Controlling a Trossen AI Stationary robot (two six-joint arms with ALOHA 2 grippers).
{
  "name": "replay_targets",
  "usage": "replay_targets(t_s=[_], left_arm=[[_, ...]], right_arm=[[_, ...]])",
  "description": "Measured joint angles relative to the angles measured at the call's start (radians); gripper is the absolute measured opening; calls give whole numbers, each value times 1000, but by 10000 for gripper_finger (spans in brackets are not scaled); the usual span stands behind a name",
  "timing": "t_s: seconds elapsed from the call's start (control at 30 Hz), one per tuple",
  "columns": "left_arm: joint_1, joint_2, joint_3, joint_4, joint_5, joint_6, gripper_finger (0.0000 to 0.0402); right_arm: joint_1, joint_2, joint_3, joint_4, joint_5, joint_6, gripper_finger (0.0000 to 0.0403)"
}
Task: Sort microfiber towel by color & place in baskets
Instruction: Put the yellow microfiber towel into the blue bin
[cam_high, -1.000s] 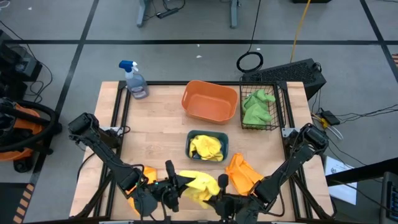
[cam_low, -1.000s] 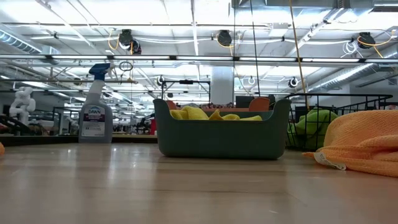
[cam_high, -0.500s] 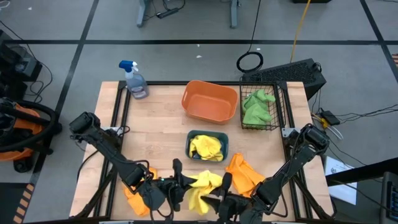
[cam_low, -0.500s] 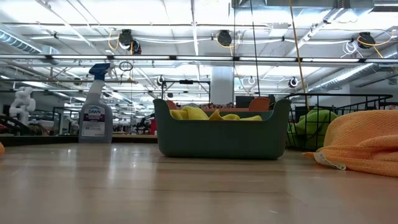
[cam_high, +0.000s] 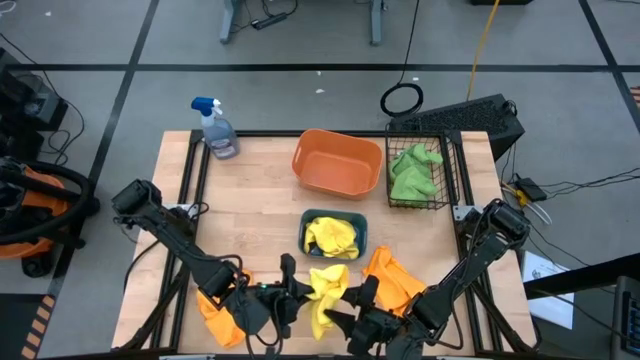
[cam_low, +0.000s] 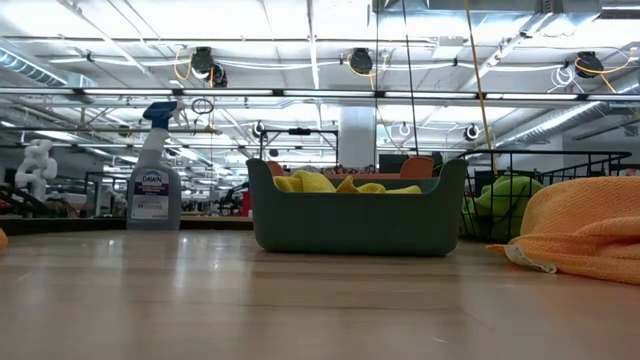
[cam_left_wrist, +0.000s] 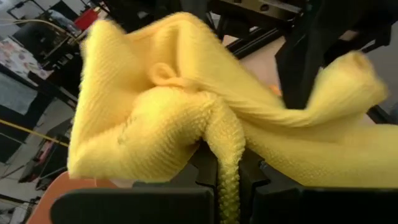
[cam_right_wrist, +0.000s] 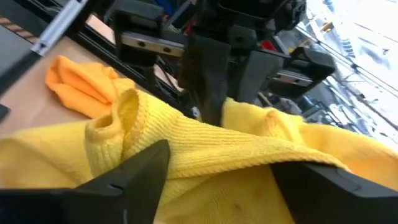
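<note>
We see a light wooden plank tabletop with a black metal frame, standing on a grey floor marked with dark tape lines. Cables run across the floor beyond it, and a black-and-orange machine sits off to one side. In the low view the room behind is a workshop with ceiling rails and strip lights.

Left pincer is clamped on a yellow microfiber towel at the near edge. Right pincer stands wide around the same towel, fingers apart.

More yellow cloths sit in the small teal rectangular plastic tray at centre. Behind it:
- orange rounded plastic tub
- black wire-mesh basket with green cloths

Clear spray bottle with blue nozzle at the far corner. Loose orange cloths lie on the wood.
</note>
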Motion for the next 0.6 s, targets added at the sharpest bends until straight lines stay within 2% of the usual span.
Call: replay_targets(t_s=[0.2,0.3,0.37,0.5,0.6], left_arm=[[16,0,0,-2,19,-20,16],[24,0,0,0,86,-19,16],[27,0,0,1,121,-15,16],[26,0,0,-3,147,-10,16],[24,0,0,-8,146,4,16]], right_arm=[[-6,0,0,55,44,-40,297],[-18,0,0,49,41,-14,297],[-32,0,0,42,26,25,297],[-62,0,0,27,-80,97,295],[-74,0,0,12,-87,126,284]])
